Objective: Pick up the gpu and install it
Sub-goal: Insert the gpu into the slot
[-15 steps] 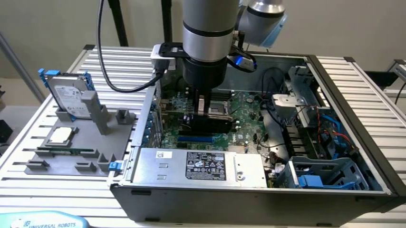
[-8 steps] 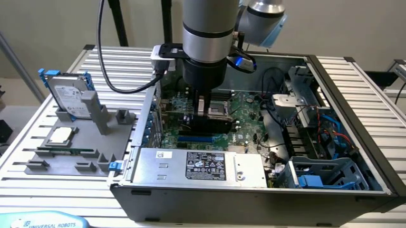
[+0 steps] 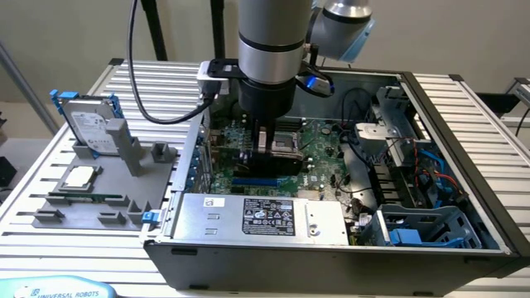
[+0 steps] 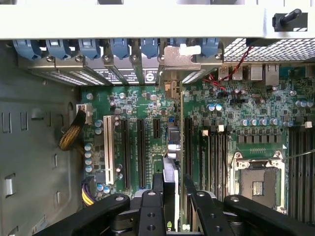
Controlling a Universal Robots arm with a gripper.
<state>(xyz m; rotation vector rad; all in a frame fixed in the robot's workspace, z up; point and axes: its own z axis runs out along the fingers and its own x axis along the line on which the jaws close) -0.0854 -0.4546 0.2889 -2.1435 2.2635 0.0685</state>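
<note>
Over the motherboard [image 4: 256,123], the gpu [image 4: 170,182] is held on edge, its thin profile running across the green board between the long black expansion slots [image 4: 140,147] and the square processor socket [image 4: 256,184]. Its silver bracket [image 4: 182,56] is seen at the motherboard's rear edge, beside the row of blue slot latches [image 4: 88,48]. Whether the card's lower edge is seated in a slot on the motherboard cannot be told. The card is grasped from both faces by the gripper [image 4: 173,178], whose black fingers [image 4: 157,189] are closed against it. Well apart from the motherboard, towards the exterior view's left, a silver hard drive [image 3: 87,124] with blue rails is propped on a grey stand [image 3: 124,164].
</note>
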